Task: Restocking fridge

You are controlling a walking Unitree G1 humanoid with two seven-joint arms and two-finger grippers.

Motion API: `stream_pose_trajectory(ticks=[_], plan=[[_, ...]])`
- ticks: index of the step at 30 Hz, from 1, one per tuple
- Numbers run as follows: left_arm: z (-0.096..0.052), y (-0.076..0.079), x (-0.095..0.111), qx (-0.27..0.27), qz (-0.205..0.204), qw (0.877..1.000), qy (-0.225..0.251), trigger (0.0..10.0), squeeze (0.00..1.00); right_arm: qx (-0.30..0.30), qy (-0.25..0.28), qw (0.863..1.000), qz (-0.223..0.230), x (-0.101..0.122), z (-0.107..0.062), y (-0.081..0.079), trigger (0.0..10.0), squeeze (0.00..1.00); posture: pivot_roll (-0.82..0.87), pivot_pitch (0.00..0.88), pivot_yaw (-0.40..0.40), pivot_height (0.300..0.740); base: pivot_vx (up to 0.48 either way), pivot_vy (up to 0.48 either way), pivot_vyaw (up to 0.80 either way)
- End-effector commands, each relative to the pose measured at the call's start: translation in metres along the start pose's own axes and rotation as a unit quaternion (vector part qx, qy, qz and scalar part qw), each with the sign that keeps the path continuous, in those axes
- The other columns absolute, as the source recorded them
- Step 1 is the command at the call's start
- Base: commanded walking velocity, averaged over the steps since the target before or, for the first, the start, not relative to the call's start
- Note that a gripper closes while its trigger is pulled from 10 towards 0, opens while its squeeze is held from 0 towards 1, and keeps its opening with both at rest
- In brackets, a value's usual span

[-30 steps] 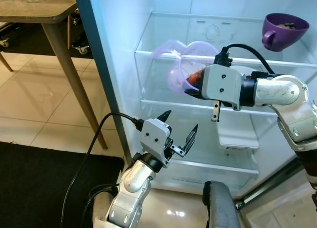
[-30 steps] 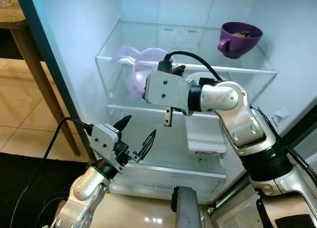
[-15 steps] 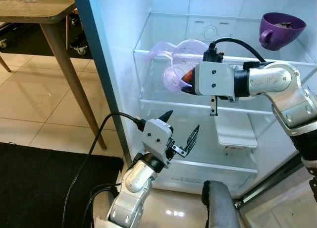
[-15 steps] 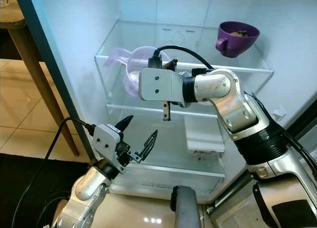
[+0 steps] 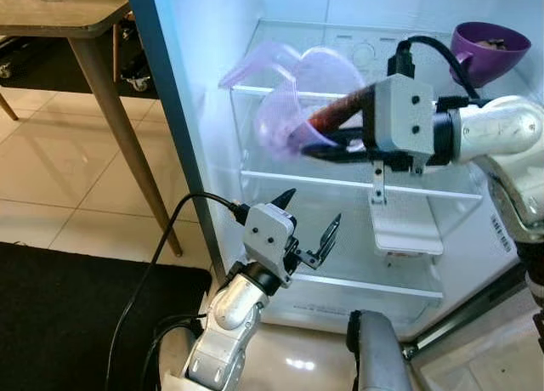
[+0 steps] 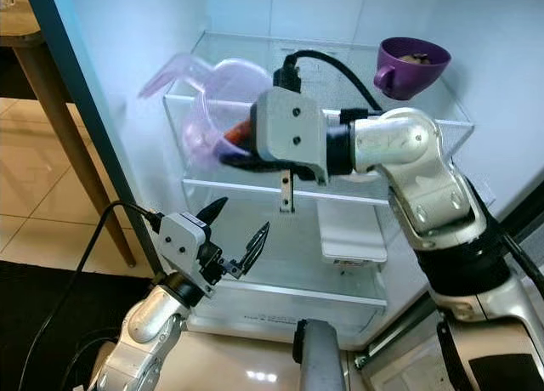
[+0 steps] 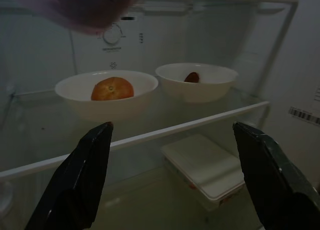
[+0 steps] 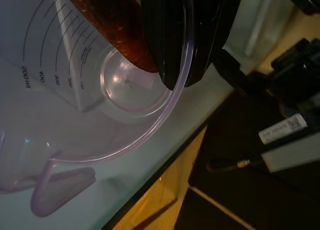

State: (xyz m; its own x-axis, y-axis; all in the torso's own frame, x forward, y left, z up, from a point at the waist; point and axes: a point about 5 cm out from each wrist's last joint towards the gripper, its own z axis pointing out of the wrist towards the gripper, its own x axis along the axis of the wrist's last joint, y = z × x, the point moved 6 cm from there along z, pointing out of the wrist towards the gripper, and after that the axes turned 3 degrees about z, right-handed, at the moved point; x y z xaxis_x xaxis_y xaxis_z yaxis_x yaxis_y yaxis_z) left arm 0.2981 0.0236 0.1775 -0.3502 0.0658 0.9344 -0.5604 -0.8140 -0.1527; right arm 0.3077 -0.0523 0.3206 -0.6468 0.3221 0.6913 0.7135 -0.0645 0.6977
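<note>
The measuring jug (image 5: pixel 293 102), clear and pale purple, hung tilted at the front edge of the fridge's upper glass shelf (image 5: pixel 425 102), its rim pinched between the shut fingers of the right pincer (image 5: pixel 327 140); a reddish-brown sausage-like piece (image 8: pixel 112 27) lay inside it. A purple cup (image 5: pixel 489 51) stood further along that shelf. Below the shelf sat two white bowls (image 7: pixel 107 92), one with an orange fruit (image 7: pixel 112 88), and lower still a white lidded box (image 5: pixel 404 229). The left pincer (image 5: pixel 306 225) hovered below the shelf, fingers spread, holding nothing.
</note>
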Motion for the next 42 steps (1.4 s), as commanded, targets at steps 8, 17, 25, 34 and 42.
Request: stream_pose_trajectory(ticks=[8,17,25,34,42], plan=[[-0.001,0.003,-0.005,-0.001,-0.001,1.000,-0.007,10.0,0.00,-0.073,0.097,0.992,0.023,0.035,-0.017,0.022,0.0,0.00,-0.03,0.102,-0.034,0.369,0.000,0.000,0.00],[-0.001,0.004,-0.006,-0.003,-0.001,1.000,-0.007,10.0,0.00,-0.110,0.165,0.978,0.064,0.060,-0.021,0.033,0.0,0.00,-0.03,0.102,-0.033,0.369,0.000,0.000,0.00],[-0.001,0.004,-0.006,-0.003,-0.001,1.000,-0.007,10.0,0.00,-0.160,0.123,0.978,0.054,0.048,-0.015,0.050,0.0,0.00,-0.03,0.102,-0.032,0.369,0.000,0.000,0.00],[-0.003,0.005,-0.008,0.000,0.000,1.000,-0.010,10.0,0.00,-0.162,-0.054,0.984,-0.050,0.004,0.006,0.064,0.0,0.00,-0.03,0.096,-0.034,0.369,0.000,0.000,0.00],[-0.004,0.006,-0.008,-0.002,0.000,1.000,-0.010,10.0,0.00,-0.138,-0.092,0.980,-0.111,0.001,0.015,0.070,0.0,0.00,-0.03,0.092,-0.035,0.369,0.000,0.000,0.00]])
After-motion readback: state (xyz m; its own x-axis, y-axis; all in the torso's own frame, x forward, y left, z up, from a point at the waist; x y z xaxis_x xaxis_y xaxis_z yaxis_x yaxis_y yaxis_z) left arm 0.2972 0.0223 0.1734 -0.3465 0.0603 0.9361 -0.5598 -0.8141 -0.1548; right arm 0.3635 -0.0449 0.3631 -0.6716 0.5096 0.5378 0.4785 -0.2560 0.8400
